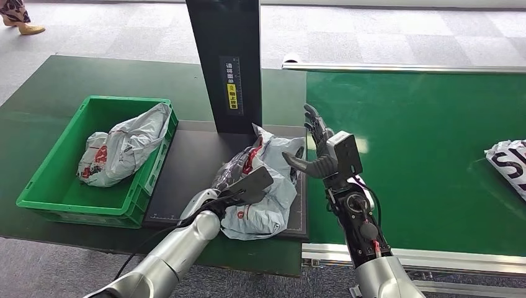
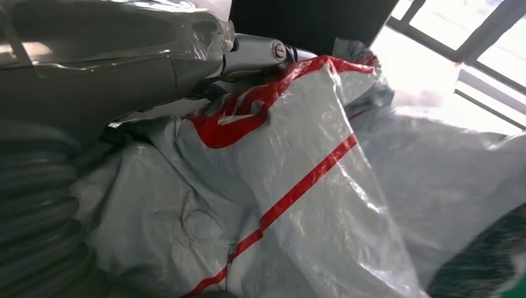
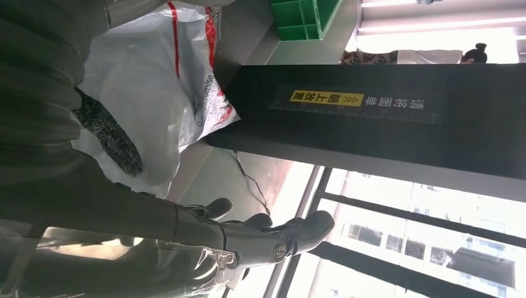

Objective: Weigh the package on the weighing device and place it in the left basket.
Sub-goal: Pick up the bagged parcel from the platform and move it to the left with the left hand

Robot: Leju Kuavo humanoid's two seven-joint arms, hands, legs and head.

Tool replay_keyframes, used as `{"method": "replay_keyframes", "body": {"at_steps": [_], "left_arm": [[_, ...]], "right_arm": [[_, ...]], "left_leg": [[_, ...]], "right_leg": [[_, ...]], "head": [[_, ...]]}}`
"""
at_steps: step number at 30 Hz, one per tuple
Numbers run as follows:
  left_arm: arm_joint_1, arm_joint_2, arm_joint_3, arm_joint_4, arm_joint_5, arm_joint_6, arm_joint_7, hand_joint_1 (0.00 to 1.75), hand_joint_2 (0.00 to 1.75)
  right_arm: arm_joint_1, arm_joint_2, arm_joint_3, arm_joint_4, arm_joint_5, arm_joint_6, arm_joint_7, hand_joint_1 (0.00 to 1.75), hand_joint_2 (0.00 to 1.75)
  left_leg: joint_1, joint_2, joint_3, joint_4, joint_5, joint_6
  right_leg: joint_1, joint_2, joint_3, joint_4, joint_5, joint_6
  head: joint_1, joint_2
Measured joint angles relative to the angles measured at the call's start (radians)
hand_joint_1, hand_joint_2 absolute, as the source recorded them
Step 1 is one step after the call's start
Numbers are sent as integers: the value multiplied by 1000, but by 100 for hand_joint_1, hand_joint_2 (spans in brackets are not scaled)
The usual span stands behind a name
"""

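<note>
Head view: the package [image 1: 268,186], a grey poly bag with red marks, lies on the dark scale [image 1: 186,180] at the foot of the black post [image 1: 226,62]. The left hand [image 1: 245,186] rests on the package; whether its fingers grip the bag I cannot tell. The right hand [image 1: 319,146] hovers just beside the package, fingers spread wide, holding nothing. The green basket [image 1: 59,198] left of the scale holds another bag [image 1: 124,149]. A third bag [image 1: 508,164] lies on the green conveyor belt.

Left wrist view: the left hand [image 2: 124,68] presses against the package [image 2: 298,186].

Right wrist view: the right hand [image 3: 248,236] is spread and empty, with the package [image 3: 155,81] and post [image 3: 372,118] beyond.
</note>
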Motion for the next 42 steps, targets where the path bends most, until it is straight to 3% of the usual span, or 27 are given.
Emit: {"method": "replay_keyframes", "body": {"at_steps": [1, 4, 5, 19, 25, 28, 33, 37, 42], "left_arm": [[-3, 0, 0, 10, -13, -12, 6, 23, 175], [-9, -3, 1, 33, -25, -54, 6, 147, 175], [-11, -3, 1, 39, -26, -64, 1, 169, 175], [-19, -4, 50, 53, -28, -25, -99, 175, 175], [-14, -5, 64, 49, -46, 46, -136, 175, 175], [4, -5, 76, 28, -49, 129, -180, 175, 175], [53, 0, 105, -75, -34, 319, -300, 175, 175], [93, 9, 128, -198, -72, 424, -341, 175, 175], [173, 9, 186, -400, -218, 476, -400, 175, 175]], "right_arm": [[0, 1, 0, -2, 2, 0, 0, 0, 175], [1, 4, -1, -5, 6, 2, 1, 0, 175], [1, 5, -1, -5, 6, 3, 3, 0, 175], [4, 14, -5, -6, -47, 61, 56, 0, 175], [4, 14, -6, -6, -73, 85, 61, 0, 175], [4, 14, -6, -6, -75, 87, 60, 0, 175], [4, 14, -6, -9, -85, 88, 54, 0, 175], [4, 13, -6, -12, -93, 88, 51, 0, 175], [4, 6, -6, -12, -98, 88, 50, 0, 175]], "left_leg": [[0, 0, 0, 0, 0, 0], [0, 0, 0, 0, 0, 0], [0, 0, 0, 0, 0, 0], [0, 0, 0, 0, 0, 0], [0, 0, 0, 0, 0, 0], [0, 0, 0, 0, 0, 0], [0, 0, -1, 0, 0, 0], [0, 0, -1, 0, 0, 0], [0, 0, -1, 0, 0, 0]], "right_leg": [[0, 0, 0, 0, 0, 0], [0, 0, 0, 0, 0, 0], [0, 0, 0, 0, 0, 0], [0, 0, 1, 0, 0, 0], [0, 0, 1, 0, 0, 0], [0, 0, 0, 0, 0, 0], [0, 0, -1, 0, 0, 0], [0, 0, -1, 0, 0, 0], [0, 0, -1, 0, 0, 0]], "head": [[0, 0], [0, 0], [0, 0], [0, 0], [0, 0], [0, 0], [0, 0], [0, 0], [0, 0]]}}
